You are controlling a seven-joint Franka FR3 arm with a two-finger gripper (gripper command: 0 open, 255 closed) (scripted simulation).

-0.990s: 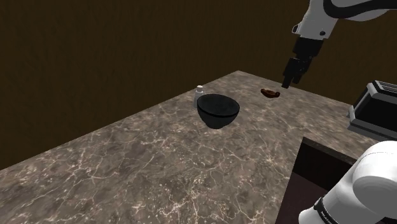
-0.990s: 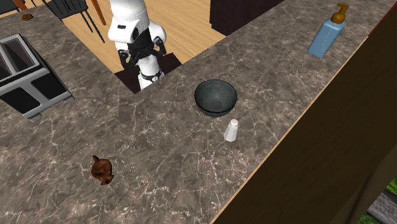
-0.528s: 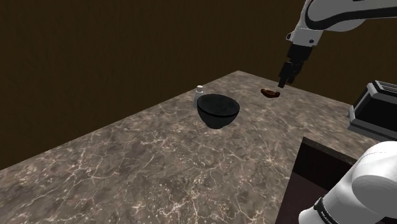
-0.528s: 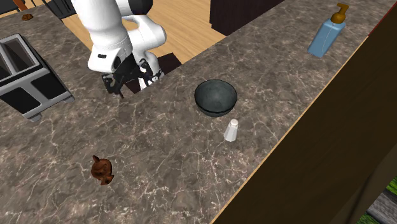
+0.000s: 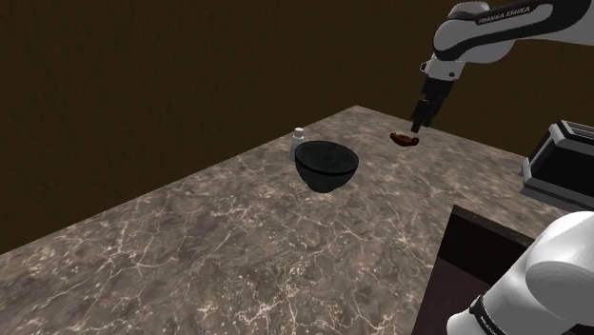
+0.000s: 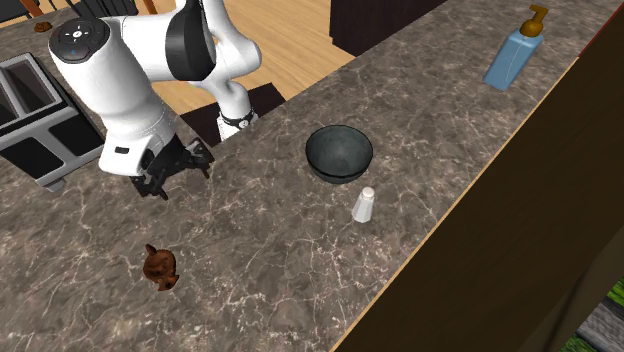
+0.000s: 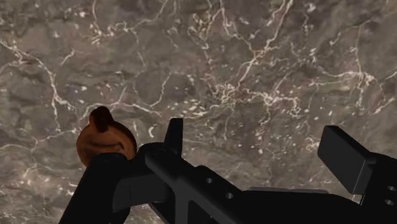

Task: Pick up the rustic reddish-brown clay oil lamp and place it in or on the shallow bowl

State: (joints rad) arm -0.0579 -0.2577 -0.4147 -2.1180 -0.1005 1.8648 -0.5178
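Over the marble counter (image 6: 290, 245), my gripper (image 6: 165, 180) hangs w/ fingers apart, unclenched; reddish-brown clay oil lamp (image 6: 159, 266) lies near it, dark bowl (image 6: 340, 160) well apart.

I am working in a home kitchen. My worktop (image 6: 300, 260) is a long counter of dark, pale-veined stone. On it stand a slotted toaster (image 6: 35, 115), a blue pump bottle (image 6: 514, 55) of the kind that holds soap, a small white shaker (image 6: 364, 205) and a dark bowl (image 6: 339, 153). Beyond the counter's edge lies a wooden plank floor (image 6: 295, 35).
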